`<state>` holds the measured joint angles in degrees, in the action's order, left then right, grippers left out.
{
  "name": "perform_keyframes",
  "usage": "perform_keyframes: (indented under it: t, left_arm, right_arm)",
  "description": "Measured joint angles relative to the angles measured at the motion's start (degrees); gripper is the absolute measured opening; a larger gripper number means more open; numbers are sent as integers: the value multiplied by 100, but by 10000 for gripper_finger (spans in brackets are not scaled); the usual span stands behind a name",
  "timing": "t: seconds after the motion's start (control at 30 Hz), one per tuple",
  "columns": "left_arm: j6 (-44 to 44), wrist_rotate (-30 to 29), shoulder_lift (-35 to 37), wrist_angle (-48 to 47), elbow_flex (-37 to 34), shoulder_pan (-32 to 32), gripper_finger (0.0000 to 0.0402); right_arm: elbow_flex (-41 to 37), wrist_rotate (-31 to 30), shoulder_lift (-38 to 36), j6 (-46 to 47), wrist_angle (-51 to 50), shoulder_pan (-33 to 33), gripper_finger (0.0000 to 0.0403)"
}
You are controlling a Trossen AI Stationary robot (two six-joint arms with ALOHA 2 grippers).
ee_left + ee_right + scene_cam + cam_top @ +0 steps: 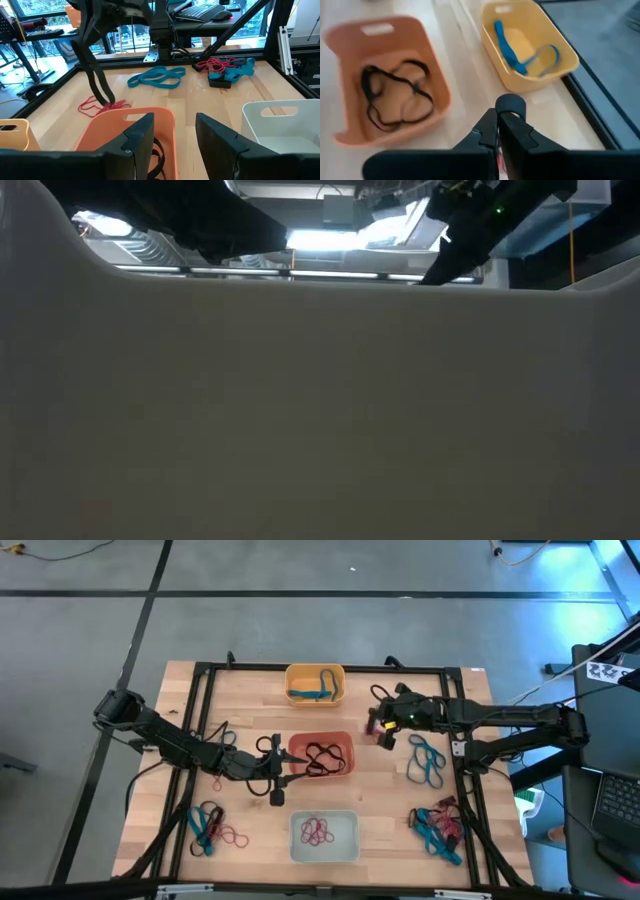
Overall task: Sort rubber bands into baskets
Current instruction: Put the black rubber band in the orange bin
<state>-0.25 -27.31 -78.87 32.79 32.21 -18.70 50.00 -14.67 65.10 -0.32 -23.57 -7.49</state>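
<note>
While the right gripper [383,729], jaws closed on a black rubber band [102,106] at 3 o'clock of the red-orange basket [342,745], lifts it, it should carry it toward 8 o'clock, over the red-orange basket; left gripper [282,769] waits open at 9 o'clock

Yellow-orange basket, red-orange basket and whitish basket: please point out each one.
yellow-orange basket [296,671], high view, on its left rim.
red-orange basket [342,739], high view, on its upper right rim.
whitish basket [347,848], high view, on its bare floor.

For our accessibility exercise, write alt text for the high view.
Three baskets on a wooden table hold sorted rubber bands: yellow blue, orange black, white red. The left gripper is open beside the orange basket; the right gripper is shut.
</note>
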Motion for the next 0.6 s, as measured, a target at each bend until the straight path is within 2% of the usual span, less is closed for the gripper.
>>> perform_keyframes:
  t: [0.3,0.6]
  left_arm:
    - [-192,2,-1,47,0,131,143]
    - [-668,0,-484,177,31,421,143]
  right_arm:
    - [0,526,0,3,793,0,19]
    - [6,305,-13,-164,1048,-4,19]
